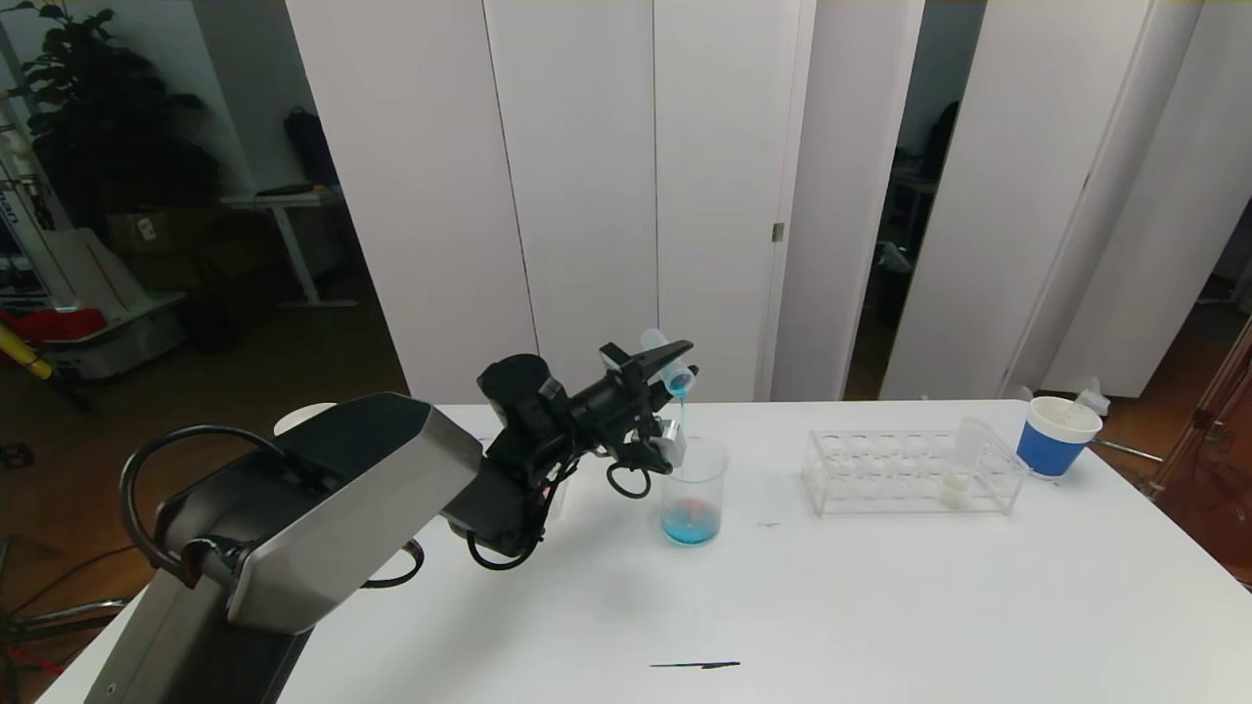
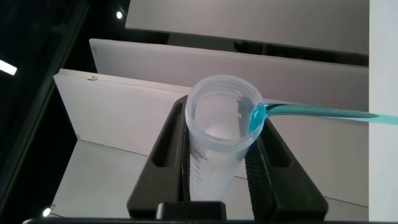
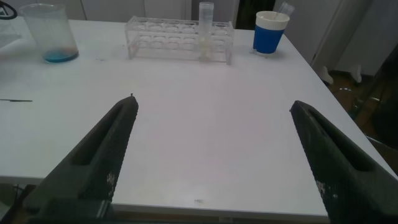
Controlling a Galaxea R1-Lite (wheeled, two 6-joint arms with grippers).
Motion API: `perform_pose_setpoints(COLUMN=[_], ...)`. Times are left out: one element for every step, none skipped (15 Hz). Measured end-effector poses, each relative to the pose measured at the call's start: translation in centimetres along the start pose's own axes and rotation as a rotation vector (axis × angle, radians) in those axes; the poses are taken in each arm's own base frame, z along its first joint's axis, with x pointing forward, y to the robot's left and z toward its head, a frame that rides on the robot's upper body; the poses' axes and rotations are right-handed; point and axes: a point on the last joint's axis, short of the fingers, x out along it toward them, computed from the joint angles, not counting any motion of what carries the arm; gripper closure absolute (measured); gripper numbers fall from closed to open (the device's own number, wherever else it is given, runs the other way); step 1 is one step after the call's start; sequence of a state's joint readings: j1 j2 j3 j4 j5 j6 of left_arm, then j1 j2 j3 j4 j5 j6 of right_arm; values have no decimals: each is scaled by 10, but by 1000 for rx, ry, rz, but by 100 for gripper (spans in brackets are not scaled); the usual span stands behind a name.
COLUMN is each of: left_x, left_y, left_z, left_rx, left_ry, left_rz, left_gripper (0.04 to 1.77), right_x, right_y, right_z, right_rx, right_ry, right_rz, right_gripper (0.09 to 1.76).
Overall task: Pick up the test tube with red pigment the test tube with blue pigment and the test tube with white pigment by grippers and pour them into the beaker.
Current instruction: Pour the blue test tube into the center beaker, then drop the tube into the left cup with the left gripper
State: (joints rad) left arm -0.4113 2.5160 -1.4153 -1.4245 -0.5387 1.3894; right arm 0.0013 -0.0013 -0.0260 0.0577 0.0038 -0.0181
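Note:
My left gripper (image 1: 680, 364) is shut on the test tube with blue pigment (image 1: 665, 358), tipped mouth-down over the beaker (image 1: 693, 494). A thin blue stream (image 1: 683, 416) falls from the tube's lip into it. In the left wrist view the clear tube (image 2: 217, 149) sits between the black fingers (image 2: 171, 143), and blue runs off its rim (image 2: 323, 113). The beaker holds blue liquid with a reddish patch. The test tube with white pigment (image 1: 963, 460) stands in the clear rack (image 1: 880, 479). The red tube is out of view. My right gripper (image 3: 214, 102) hangs open over the table's near edge.
A white paper cup with a blue band (image 1: 1056, 435) stands at the back right, beyond the rack. A short black mark (image 1: 694, 666) lies on the white table near its front edge. The right wrist view shows the beaker (image 3: 53, 34), rack (image 3: 168, 37) and cup (image 3: 270, 32) far off.

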Motion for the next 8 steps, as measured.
perform_pose_setpoints(left_x=[0,0,0,0,0,0,0,0], left_y=[0,-1,-1,-1,-1,-1,-1,-1], left_z=[0,0,0,0,0,0,0,0], left_rx=[0,0,1,1,6,10,11,11], left_ry=[1,2,2,2,2,1,1,0], left_rz=[-1,-2,-1,-1,1,6,7,7], left_gripper=[123,123,123,123,123,123,123,123], right_x=[0,0,0,0,0,0,0,0], right_y=[0,0,0,0,0,0,0,0], right_z=[0,0,0,0,0,0,0,0], right_rx=[0,0,0,0,0,0,0,0], right_ry=[0,0,0,0,0,0,0,0], right_rz=[0,0,0,0,0,0,0,0], right_gripper=[10,10,10,10,10,10,10,10])
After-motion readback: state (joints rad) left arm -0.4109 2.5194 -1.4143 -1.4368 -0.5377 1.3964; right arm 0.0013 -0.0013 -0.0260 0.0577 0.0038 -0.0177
